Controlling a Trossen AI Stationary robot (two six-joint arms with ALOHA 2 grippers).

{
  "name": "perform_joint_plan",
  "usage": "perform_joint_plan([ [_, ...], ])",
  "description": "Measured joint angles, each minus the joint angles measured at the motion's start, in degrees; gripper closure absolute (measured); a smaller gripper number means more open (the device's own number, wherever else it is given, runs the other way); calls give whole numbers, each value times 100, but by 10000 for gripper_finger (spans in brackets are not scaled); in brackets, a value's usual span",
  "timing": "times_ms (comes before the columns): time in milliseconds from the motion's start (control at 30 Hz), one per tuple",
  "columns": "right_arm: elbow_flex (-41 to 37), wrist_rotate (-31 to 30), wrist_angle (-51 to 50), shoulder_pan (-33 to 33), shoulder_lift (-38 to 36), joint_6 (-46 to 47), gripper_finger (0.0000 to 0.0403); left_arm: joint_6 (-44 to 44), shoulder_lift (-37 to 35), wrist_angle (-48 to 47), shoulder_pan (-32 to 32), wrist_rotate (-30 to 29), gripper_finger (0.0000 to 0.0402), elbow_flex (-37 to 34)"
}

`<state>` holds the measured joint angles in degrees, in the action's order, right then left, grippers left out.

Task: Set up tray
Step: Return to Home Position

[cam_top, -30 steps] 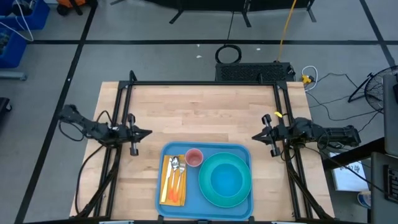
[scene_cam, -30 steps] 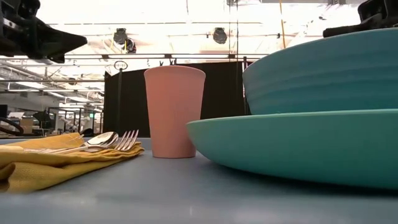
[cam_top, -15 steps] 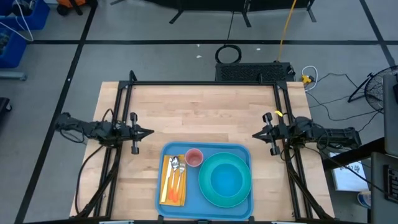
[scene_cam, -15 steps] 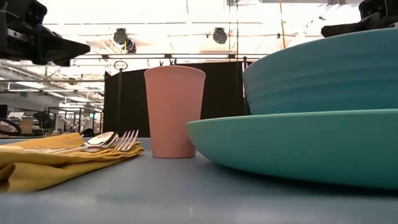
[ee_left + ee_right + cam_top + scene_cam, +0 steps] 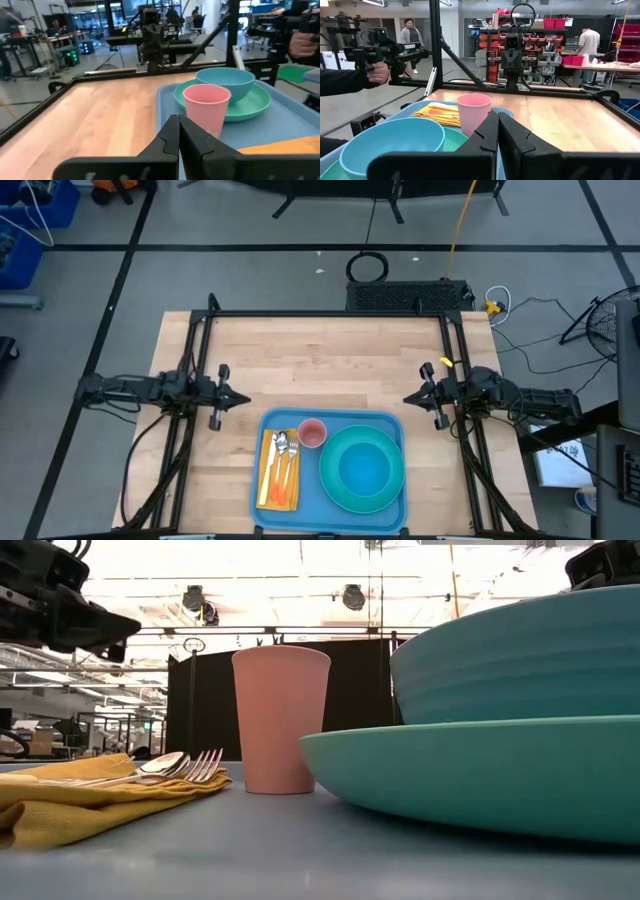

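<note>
Closest to me, the tray (image 5: 310, 492) lies flat at the near edge of the table (image 5: 320, 360). On the tray, at the end toward the left arm, a yellow napkin (image 5: 277, 480) carries the cutlery (image 5: 283, 452). Just past the napkin's far corner a pink cup (image 5: 313, 434) stands upright. The rest of the tray is taken up by a teal plate (image 5: 328, 472) with a blue bowl (image 5: 363, 468) sitting in it.

To my eye the setting is finished, and the one real risk is a stray sweep. The cup is tall and light, so an arm dipping low across the tray's far rim could tip it onto the napkin or shove the whole tray askew.

Beyond that far rim, the left gripper (image 5: 240, 397) hangs off the tray's left far corner and the right gripper (image 5: 408, 399) off its right far corner. Both are clear of the tray, tips pointing inward over bare wood. Each pair of jaws is pressed together with nothing between them.
</note>
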<state>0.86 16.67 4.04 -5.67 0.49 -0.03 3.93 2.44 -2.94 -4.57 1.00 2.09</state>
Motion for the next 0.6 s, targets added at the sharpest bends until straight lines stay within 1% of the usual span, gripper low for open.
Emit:
perform_joint_plan([
  [100,0,-3,-19,0,1,25,403,-85,269,339,-5,-68,401,-141],
  [200,0,-13,-29,0,1,24,403,-203,532,344,4,-71,401,-142],
  [367,0,-13,-46,0,1,54,403,-413,585,341,43,-78,401,-142],
  [600,0,-13,-55,0,1,61,403,-458,576,337,43,-91,401,-142],
])
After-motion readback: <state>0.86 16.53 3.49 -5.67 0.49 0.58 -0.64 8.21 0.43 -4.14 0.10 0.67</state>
